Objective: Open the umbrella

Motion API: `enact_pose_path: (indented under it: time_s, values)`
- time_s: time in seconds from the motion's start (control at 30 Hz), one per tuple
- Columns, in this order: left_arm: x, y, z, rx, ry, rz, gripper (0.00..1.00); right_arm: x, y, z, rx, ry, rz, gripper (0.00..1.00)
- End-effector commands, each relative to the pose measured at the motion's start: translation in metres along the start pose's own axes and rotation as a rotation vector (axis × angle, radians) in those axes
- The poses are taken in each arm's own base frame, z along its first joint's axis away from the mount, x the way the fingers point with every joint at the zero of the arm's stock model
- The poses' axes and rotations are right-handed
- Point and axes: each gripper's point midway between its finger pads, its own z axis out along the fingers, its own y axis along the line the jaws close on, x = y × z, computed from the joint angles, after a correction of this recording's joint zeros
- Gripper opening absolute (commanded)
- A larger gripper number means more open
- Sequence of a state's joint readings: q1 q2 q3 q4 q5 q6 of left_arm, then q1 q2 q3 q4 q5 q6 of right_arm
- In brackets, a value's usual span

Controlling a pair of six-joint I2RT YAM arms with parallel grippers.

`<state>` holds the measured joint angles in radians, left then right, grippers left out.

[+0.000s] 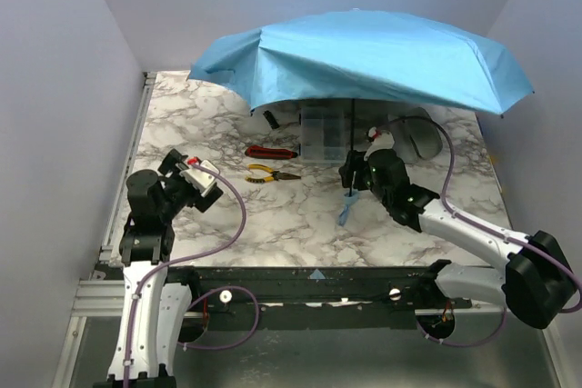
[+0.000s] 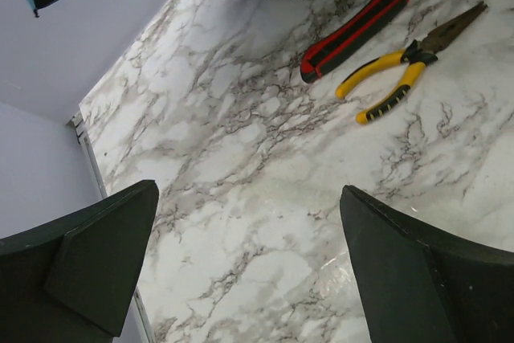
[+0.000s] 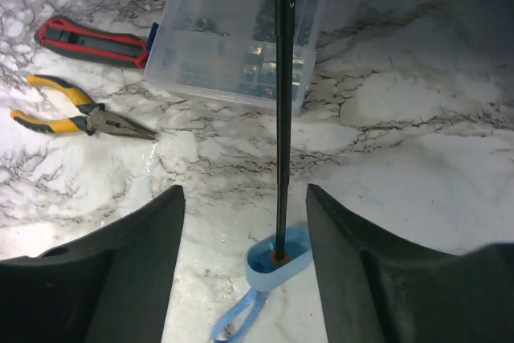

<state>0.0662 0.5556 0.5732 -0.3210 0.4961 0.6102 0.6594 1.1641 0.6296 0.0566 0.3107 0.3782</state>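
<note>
Umbrella point(image 1: 364, 56) open, spread over far half of bench point(image 1: 291, 224). Its handle point(image 3: 279, 261) stands on the bench, shaft point(image 3: 281, 118) upright between the parted fingers of right claw point(image 3: 242, 198), untouched. Left claw point(image 2: 249, 194) spread wide, empty. Propped by its canopy and handle, it stays up unheld. Risk: a finger could nudge the shaft.
</note>
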Motion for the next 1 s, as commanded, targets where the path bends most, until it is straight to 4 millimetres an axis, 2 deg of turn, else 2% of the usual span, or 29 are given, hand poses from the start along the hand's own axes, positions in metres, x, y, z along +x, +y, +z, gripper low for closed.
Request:
enact_pose_path:
  time_s: [0.0,0.13,0.2,0.23,0.4,0.53,0.7,0.8,0.9,0.97]
  values:
    - [0.020,-0.014,-0.010,0.035,0.083,-0.002,0.98,-0.007,0.010,-0.002,-0.070,-0.039,-0.047,0.68]
    - [0.019,-0.013,-0.014,0.027,0.098,-0.084,0.98,-0.013,0.002,-0.020,-0.070,-0.041,-0.143,0.87]
    - [0.015,-0.015,-0.016,0.028,0.084,-0.128,0.98,-0.024,-0.002,-0.031,-0.071,-0.077,-0.210,0.92]
    - [0.014,-0.017,-0.017,0.033,0.084,-0.161,0.98,-0.022,-0.007,-0.036,-0.066,-0.072,-0.259,0.94]
    - [0.005,-0.003,-0.022,-0.038,0.147,-0.362,0.98,-0.044,-0.019,-0.071,-0.079,-0.191,-0.458,0.99]
    - [0.003,0.018,-0.027,-0.129,0.230,-0.484,0.98,-0.051,-0.034,-0.094,-0.041,-0.237,-0.535,1.00]
    - [0.011,0.030,-0.029,-0.205,0.320,-0.585,0.98,-0.067,-0.066,-0.114,0.089,-0.276,-0.487,1.00]
    - [0.023,0.032,-0.031,-0.227,0.381,-0.611,0.98,-0.079,-0.090,-0.121,0.182,-0.285,-0.376,1.00]
    - [0.037,0.030,-0.034,-0.226,0.458,-0.606,0.98,-0.081,-0.115,-0.127,0.268,-0.273,-0.237,1.00]
    - [0.039,0.032,-0.035,-0.235,0.474,-0.601,0.98,-0.083,-0.126,-0.131,0.304,-0.286,-0.187,1.00]
